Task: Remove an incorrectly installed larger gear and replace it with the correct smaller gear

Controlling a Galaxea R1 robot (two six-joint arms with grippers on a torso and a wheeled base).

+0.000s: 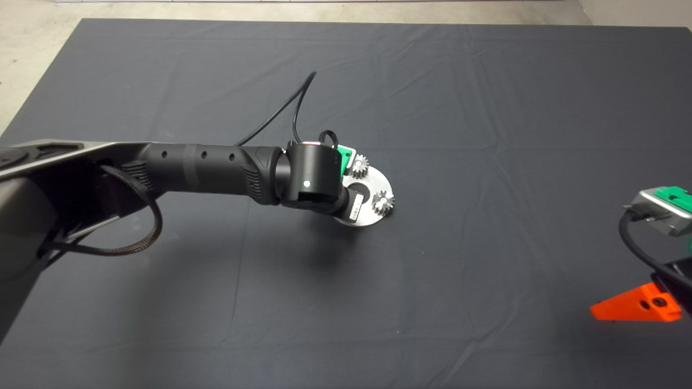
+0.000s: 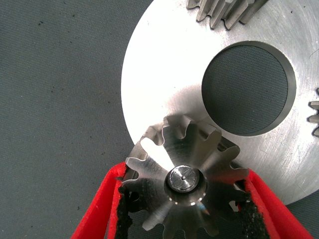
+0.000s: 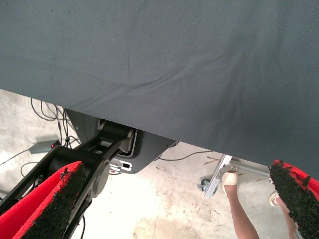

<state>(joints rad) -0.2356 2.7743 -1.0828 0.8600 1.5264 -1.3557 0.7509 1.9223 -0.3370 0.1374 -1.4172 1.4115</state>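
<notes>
The larger gear [image 2: 185, 185], shiny with long pointed teeth, sits on a peg at the edge of the round steel plate [image 2: 159, 84]. My left gripper [image 2: 183, 173] is over it, a red finger on each side and the black pads against its teeth. In the head view the left arm's wrist [image 1: 311, 178] hides this gear. Two short-toothed small gears [image 1: 360, 163] [image 1: 383, 202] stand on the plate [image 1: 380, 182]. A loose smaller gear is out of view. My right gripper [image 3: 177, 169] waits open at the mat's right edge.
The plate has a large round hole [image 2: 246, 87] in its middle, showing the mat. A black cable [image 1: 281, 111] loops up behind the left wrist. The right wrist view shows the floor, the robot's base [image 3: 104, 149] and a person's legs [image 3: 239, 204] beyond the mat edge.
</notes>
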